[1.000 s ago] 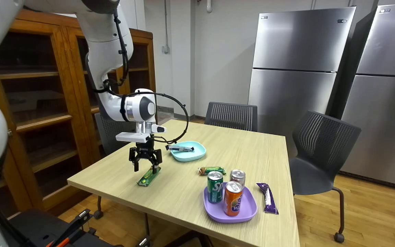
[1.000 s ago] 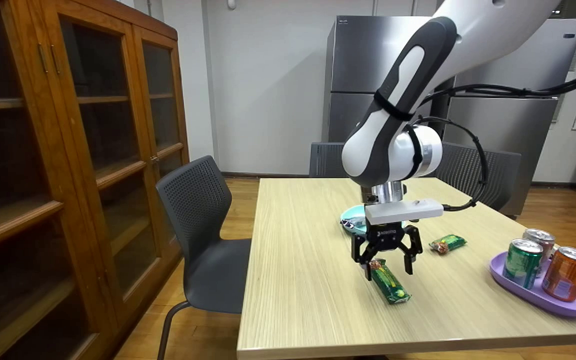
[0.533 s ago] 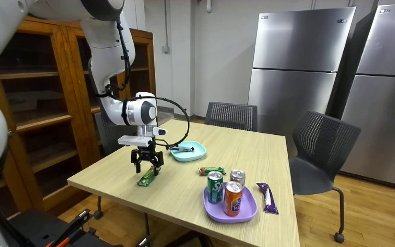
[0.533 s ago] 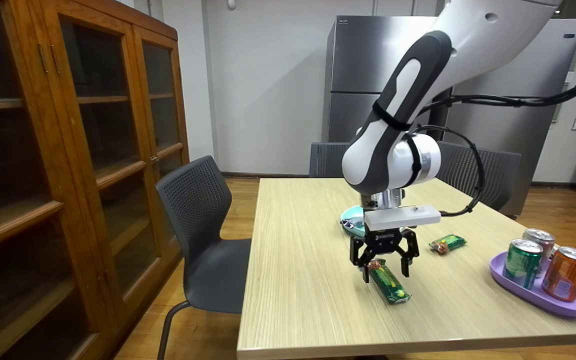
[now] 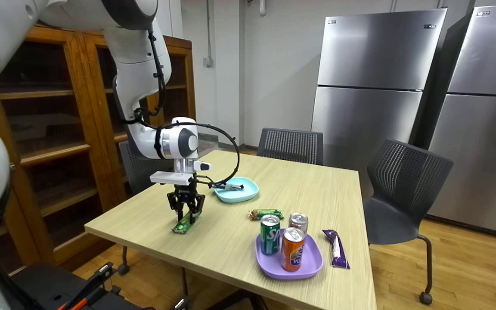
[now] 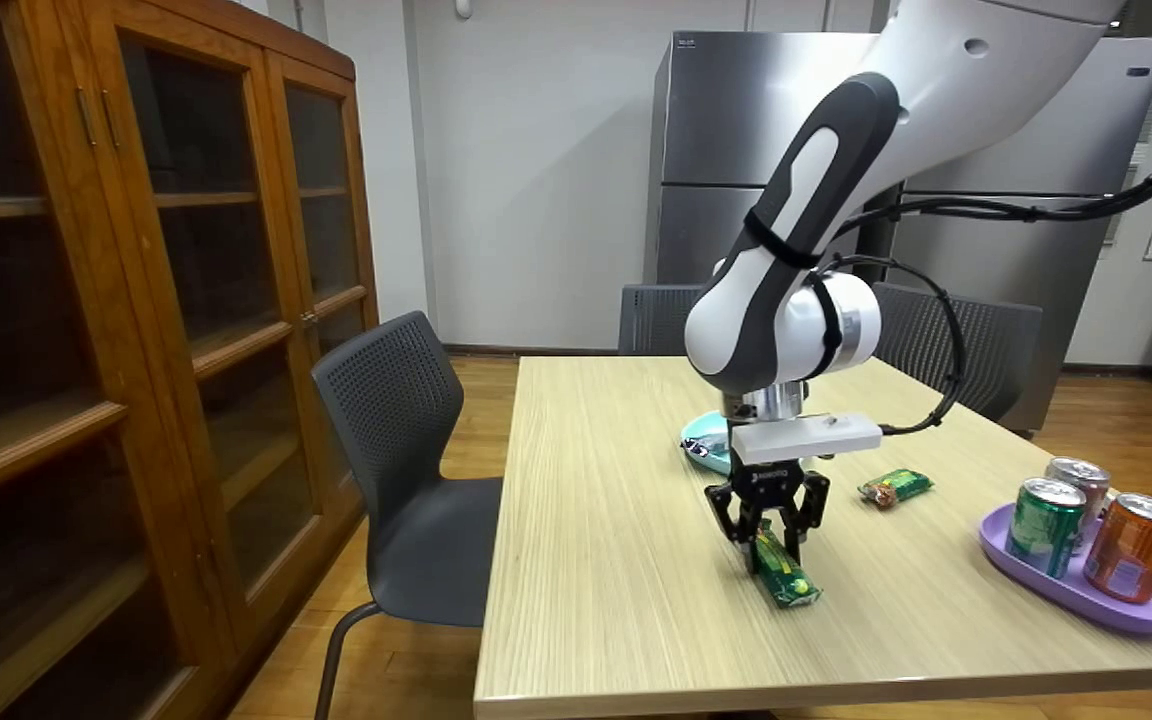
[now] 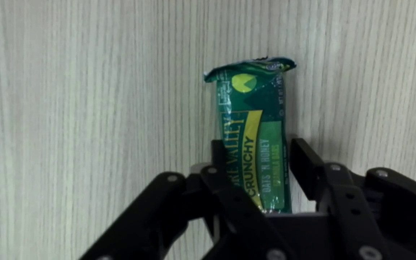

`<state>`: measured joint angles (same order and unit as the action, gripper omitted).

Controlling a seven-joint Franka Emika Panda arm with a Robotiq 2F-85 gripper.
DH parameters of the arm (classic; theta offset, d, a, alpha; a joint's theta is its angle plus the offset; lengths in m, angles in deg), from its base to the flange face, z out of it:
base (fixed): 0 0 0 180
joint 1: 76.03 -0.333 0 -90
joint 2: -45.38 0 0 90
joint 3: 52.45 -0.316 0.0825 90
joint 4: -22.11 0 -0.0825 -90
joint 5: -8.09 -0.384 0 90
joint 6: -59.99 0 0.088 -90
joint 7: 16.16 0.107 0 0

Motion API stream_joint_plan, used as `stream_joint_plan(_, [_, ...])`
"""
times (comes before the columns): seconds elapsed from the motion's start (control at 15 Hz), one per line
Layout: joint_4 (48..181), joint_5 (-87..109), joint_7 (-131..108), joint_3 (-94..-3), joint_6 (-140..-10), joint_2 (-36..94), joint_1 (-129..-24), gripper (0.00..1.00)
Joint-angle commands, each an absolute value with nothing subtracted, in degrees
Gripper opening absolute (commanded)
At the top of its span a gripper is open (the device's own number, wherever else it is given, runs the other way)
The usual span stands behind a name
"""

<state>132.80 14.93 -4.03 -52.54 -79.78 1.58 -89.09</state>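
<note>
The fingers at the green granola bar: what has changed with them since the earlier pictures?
The fingers came lower and drew together, close on both sides of the green granola bar; whether they grip it, I cannot tell. The bar, purple tray and cans stayed put.

Right under the gripper point(image 5: 187, 220) there's a pale wood-grain table point(image 6: 616, 610). Big wooden glass-door cabinet point(image 6: 151, 350) off to the left of the gripper in both exterior views, with a gray chair point(image 6: 406, 465) between that and the table. Way past the gripper: off-white wall point(image 6: 536, 210), two stainless fridges point(image 5: 373, 116). Honey-toned wood floor point(image 5: 467, 267) down below.
</note>
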Motion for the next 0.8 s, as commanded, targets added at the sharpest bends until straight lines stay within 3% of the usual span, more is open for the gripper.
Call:
stream_joint_plan(0.0, [133.1,15.2,-5.0,-52.5,-80.8,2.5,-88.8,0.2])
stream_joint_plan(0.07, [133.4,15.1,-4.7,-52.4,-81.1,3.3,-88.9,0.14])
stream_joint_plan(0.73, [130.5,15.2,0.0,-50.1,-79.8,6.7,-90.0,0.14])
